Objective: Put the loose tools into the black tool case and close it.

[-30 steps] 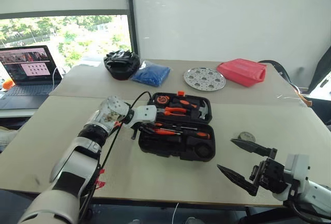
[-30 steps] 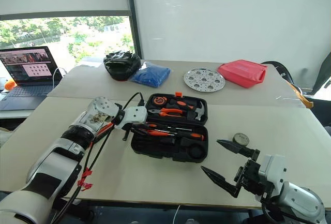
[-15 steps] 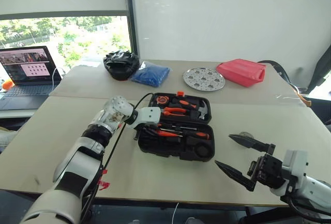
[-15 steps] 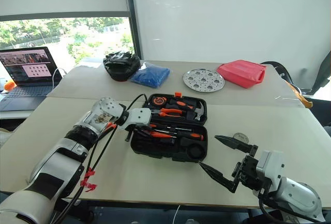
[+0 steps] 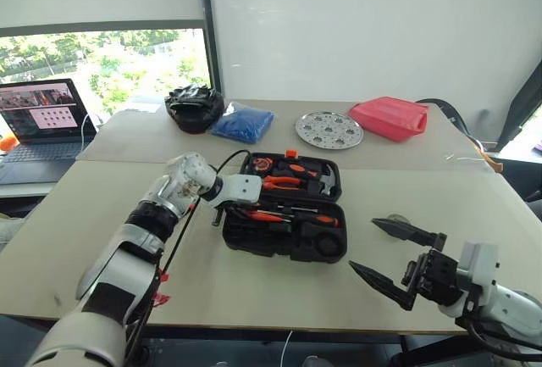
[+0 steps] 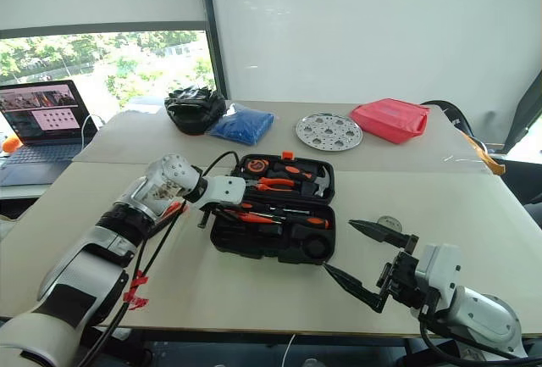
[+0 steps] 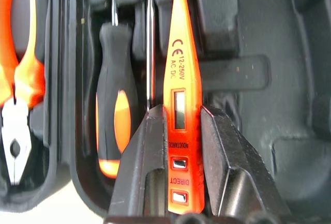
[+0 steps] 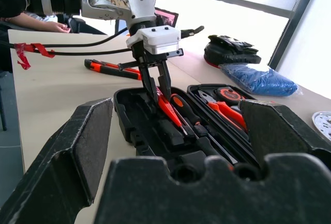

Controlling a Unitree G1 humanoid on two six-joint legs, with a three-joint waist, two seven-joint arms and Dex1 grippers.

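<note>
The left gripper (image 7: 178,146) is clamped on a slim orange voltage-tester screwdriver (image 7: 178,79), holding it over the slots of the open black moulded plastic tool case (image 5: 288,240), which lies near the middle of the pale table (image 5: 85,214). An orange-and-black utility knife (image 8: 111,69) lies loose on the table beside the case's left end. The right gripper (image 5: 398,257) hangs near the table's front right edge, its black fingers spread wide and holding nothing.

A pale table (image 5: 76,240) carries the open black tool case (image 5: 288,208) at centre; black heap (image 5: 193,106), blue bag (image 5: 244,123), perforated disc (image 5: 329,130), red pouch (image 5: 389,118) across the top; possibly a tape roll (image 5: 391,219) at right
</note>
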